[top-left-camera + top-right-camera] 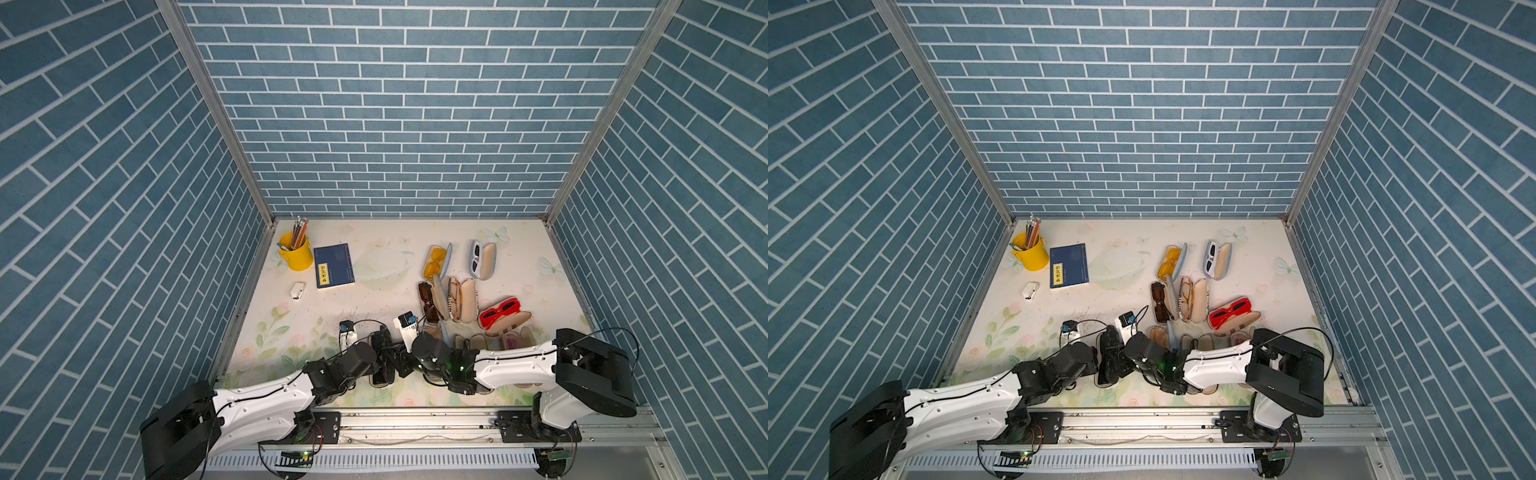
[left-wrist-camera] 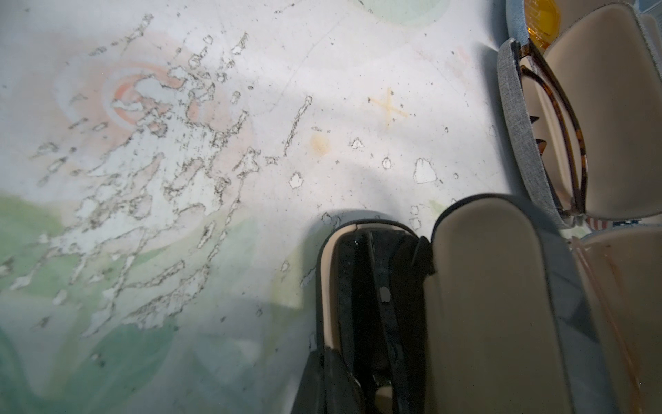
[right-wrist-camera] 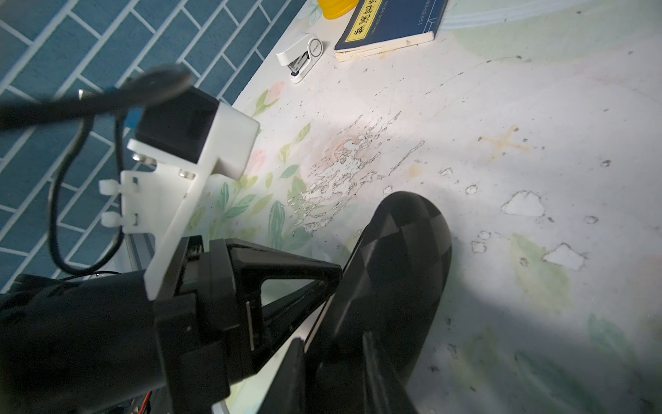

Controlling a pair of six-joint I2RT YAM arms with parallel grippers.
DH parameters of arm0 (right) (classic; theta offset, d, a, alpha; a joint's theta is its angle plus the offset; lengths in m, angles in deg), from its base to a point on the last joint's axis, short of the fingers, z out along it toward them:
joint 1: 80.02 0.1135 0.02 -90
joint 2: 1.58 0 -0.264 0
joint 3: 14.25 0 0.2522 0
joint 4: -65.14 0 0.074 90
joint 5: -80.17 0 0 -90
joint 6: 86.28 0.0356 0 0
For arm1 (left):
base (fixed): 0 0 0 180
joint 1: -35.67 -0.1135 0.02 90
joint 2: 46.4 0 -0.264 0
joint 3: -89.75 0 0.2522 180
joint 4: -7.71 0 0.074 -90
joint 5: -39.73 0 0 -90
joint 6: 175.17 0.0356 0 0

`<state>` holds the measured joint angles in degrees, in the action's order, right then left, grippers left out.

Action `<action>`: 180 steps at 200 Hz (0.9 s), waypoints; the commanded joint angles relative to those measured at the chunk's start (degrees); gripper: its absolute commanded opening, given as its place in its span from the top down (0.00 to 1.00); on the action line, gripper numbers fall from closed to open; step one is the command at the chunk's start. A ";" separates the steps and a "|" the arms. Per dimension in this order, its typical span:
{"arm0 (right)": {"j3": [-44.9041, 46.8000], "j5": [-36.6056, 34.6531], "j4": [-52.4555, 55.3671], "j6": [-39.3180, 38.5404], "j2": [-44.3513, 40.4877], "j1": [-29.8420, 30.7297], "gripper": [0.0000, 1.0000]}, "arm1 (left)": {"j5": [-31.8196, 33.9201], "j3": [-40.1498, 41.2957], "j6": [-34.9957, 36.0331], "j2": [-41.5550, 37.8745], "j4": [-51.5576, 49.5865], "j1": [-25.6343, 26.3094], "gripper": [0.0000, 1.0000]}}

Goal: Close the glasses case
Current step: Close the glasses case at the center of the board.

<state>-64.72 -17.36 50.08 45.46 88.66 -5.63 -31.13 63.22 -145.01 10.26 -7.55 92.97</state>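
Glasses case [image 3: 401, 269]: lies at the near middle of the bench [image 1: 374, 299], between the two arms. It is open, and its lid stands steeply over the base.
Shell: hard and black with a faint checker weave, a long oval with rounded ends.
Lining [image 2: 483, 304]: smooth matte beige, facing the base.
Contents: black glasses [image 2: 372, 304] lie folded in the base.
Left gripper [image 3: 327, 279]: fingers pressed together into one wedge. Its tip is at the case's rim, but I cannot tell whether it touches.
Right gripper [image 3: 335, 380]: clamped on the lid's edge, one finger on the lining side and one on the shell.
Bench surface: pale floral print, scuffed and flaking in patches beside the case.
Right flank: crowded. A grey fabric case [image 2: 526, 143] holding tortoiseshell frames lies just beside, more open cases lie beyond it, and red sunglasses [image 1: 500, 311] lie further right.
Left flank: bare bench out to the wall. The stapler [image 3: 301, 57], blue book [image 1: 333, 266] and yellow pencil cup [image 1: 296, 253] stand well apart, toward the far side.
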 commanded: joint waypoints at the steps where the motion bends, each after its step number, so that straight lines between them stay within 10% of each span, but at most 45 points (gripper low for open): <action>1: -0.48 -0.17 2.45 -0.73 1.88 0.43 0.73 | -0.42 0.40 -0.39 0.98 0.75 0.44 0.96; 180: -1.24 0.04 1.44 -0.68 4.59 0.94 0.73 | 0.55 1.72 -1.25 -1.38 1.54 2.29 0.98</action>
<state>-65.44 -18.28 48.16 45.39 90.58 -5.44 -29.45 64.05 -146.14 9.54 -6.98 94.41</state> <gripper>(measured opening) 0.270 0.056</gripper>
